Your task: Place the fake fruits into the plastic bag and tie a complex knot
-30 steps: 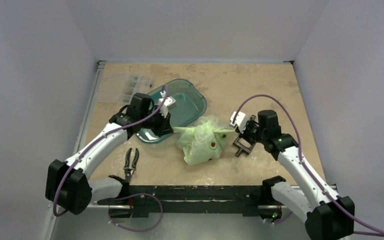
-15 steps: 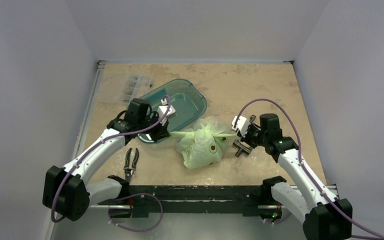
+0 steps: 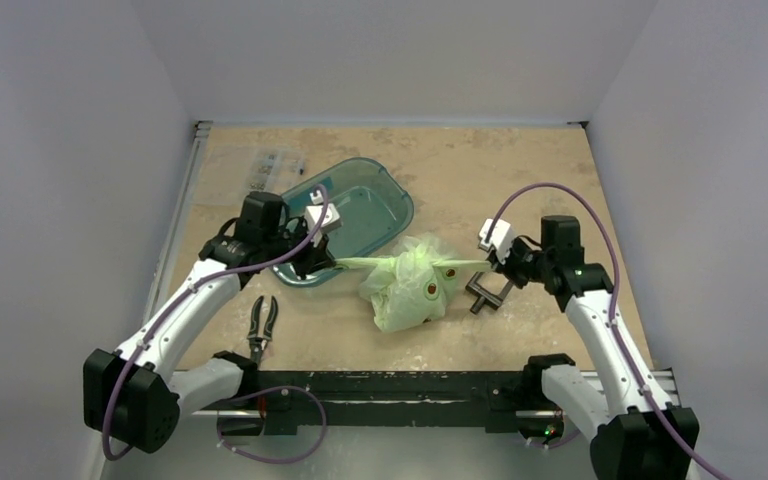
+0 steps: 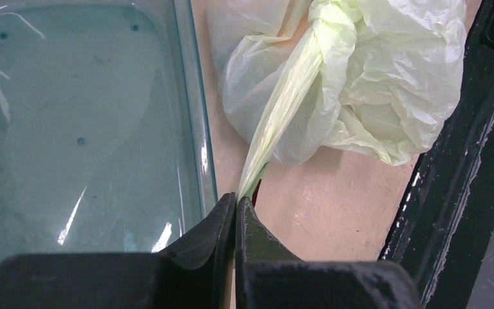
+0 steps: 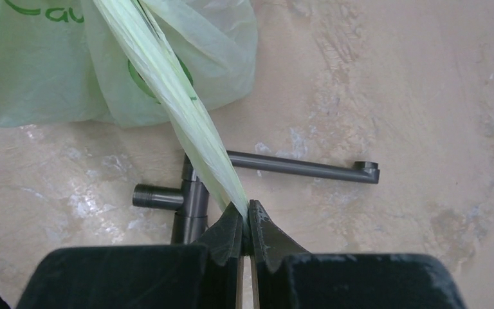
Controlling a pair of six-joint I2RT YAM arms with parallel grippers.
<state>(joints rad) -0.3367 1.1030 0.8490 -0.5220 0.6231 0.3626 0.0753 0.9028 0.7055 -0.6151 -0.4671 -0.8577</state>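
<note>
Plastic bag (image 3: 400,300) sits mid-table just beside the teal tub (image 3: 385,205), bulging with the fake fruits (image 3: 427,291) you glimpse through it. Your left gripper (image 4: 235,205) and right gripper (image 5: 246,214) each clamp a twisted handle (image 4: 283,96), pulled taut in opposite directions, likely to cinch the knot (image 4: 331,19).

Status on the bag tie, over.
Both shut: left pincer and right pincer each pinch a tail of the plastic bag. Tails taut, knot at neck. Metal fitting under right tail.
</note>
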